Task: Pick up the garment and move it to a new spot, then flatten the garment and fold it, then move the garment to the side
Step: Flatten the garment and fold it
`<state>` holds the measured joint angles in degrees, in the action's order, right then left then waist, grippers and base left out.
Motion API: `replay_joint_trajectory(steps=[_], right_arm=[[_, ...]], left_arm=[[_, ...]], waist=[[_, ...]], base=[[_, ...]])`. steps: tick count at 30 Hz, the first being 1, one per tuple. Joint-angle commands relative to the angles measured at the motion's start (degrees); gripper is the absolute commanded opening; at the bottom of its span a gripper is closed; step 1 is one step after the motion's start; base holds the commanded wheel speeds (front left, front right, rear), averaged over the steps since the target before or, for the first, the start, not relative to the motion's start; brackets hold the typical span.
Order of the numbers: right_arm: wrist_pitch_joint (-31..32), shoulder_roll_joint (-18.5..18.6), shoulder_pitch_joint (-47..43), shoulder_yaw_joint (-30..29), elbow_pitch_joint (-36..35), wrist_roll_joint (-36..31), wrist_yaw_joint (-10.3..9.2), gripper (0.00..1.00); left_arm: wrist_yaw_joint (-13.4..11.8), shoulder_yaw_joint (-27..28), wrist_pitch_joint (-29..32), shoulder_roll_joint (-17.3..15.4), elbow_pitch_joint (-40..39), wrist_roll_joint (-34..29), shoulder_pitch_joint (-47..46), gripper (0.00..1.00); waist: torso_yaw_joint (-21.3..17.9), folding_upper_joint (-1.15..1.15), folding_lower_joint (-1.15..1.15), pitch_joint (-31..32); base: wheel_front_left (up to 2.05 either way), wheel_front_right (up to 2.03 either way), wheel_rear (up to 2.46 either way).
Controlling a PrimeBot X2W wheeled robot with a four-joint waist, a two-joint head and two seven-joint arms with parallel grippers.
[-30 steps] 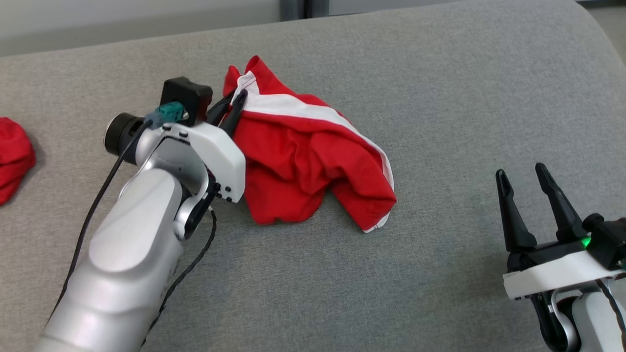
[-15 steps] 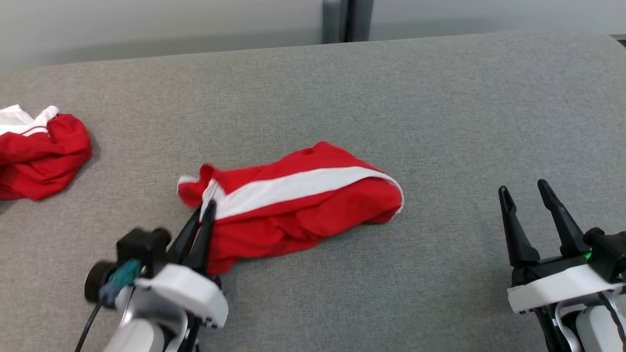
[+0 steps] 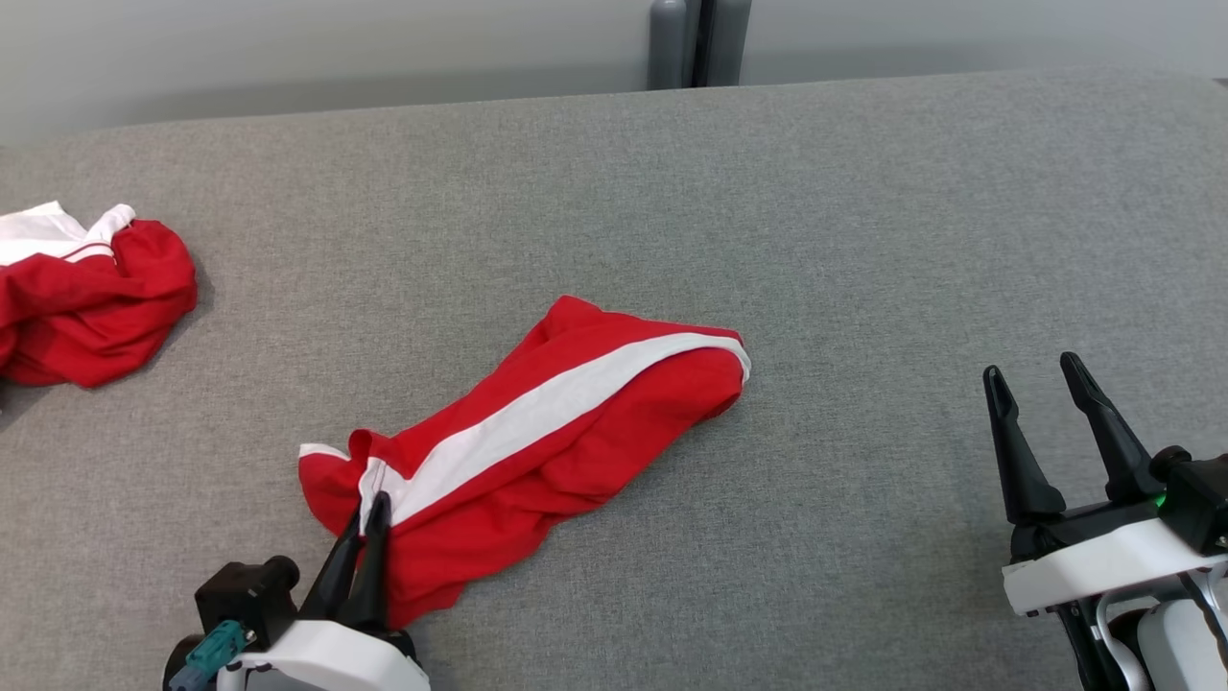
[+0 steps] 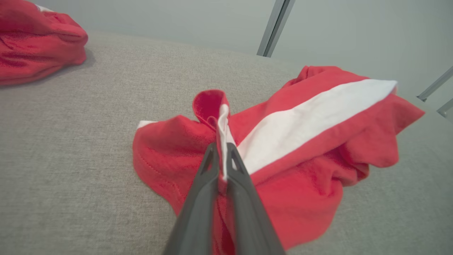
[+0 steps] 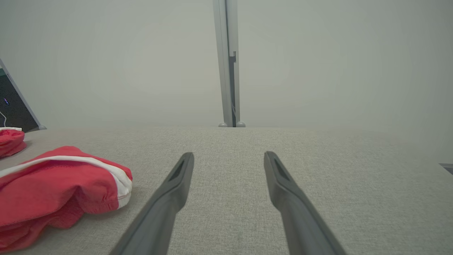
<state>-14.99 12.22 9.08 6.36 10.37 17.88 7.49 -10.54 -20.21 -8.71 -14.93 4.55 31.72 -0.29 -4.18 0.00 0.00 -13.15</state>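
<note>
The left end effector (image 3: pixel 372 507) sits at the head view's lower left, its dark fingers pressed together on an edge of the garment (image 3: pixel 595 422). Its white wrist is mostly cut off, seemingly held low. The right end effector (image 3: pixel 1031 369) hangs at lower right with its fingers spread wide, gripping nothing.

A grey fabric-covered bench (image 3: pixel 911 221) stretched across the whole width. Near its left edge lay a crumpled red cloth (image 3: pixel 96 307) (white along its upper part). Behind the bench stood a pale wall (image 3: pixel 288 48) and a grey upright post (image 3: pixel 696 43).
</note>
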Motion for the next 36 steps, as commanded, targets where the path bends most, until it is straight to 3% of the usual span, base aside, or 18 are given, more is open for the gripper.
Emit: replay_joint_trajectory(steps=[1,2,6,14,19,30,36], right_arm=[[-0.28,0.2,0.04,0.01,0.2,0.25,0.02,1.0],[-0.27,0.14,-0.05,0.03,0.22,0.22,0.02,1.0],[-0.28,-0.09,-0.41,-0.2,-0.02,-0.23,0.02,1.0],[-0.28,-0.27,-1.48,-0.9,0.12,-1.19,0.02,1.0],[-0.28,-0.32,-2.64,-1.3,0.34,-1.77,0.02,1.0],[-0.28,-0.13,-5.04,-1.58,0.78,-2.61,0.02,1.0],[-0.28,-0.61,-6.18,-2.21,0.78,-2.91,0.02,1.0]], left_arm=[[0.82,0.08,-0.7,0.46,1.64,0.71,-0.95,0.49],[1.09,-0.04,-1.09,0.62,2.47,0.79,-1.46,1.0],[1.49,-0.06,-4.03,1.57,4.61,-0.79,-3.66,1.0],[-2.76,1.83,-6.28,1.6,2.63,-7.01,-5.61,1.0],[-5.22,3.6,-6.49,-0.46,-0.32,-10.58,-4.14,1.0],[-6.21,4.4,-3.44,-3.83,-6.38,-10.56,1.21,1.0],[-6.81,4.2,-1.72,-4.11,-8.48,-9.94,3.41,1.0]], waist=[[-0.21,0.0,0.0,0.3],[-0.3,0.0,0.0,0.45],[-0.58,0.0,0.0,1.44],[-0.5,0.0,0.0,3.95],[-0.28,0.0,0.0,5.35],[0.11,0.0,0.0,7.95],[0.02,0.0,0.0,8.72]], base=[[0.0,0.0,0.0],[0.0,0.0,0.0],[0.0,0.0,0.0],[0.0,0.0,0.0],[0.0,0.0,0.0],[0.0,0.0,0.0],[0.0,0.0,0.0]])
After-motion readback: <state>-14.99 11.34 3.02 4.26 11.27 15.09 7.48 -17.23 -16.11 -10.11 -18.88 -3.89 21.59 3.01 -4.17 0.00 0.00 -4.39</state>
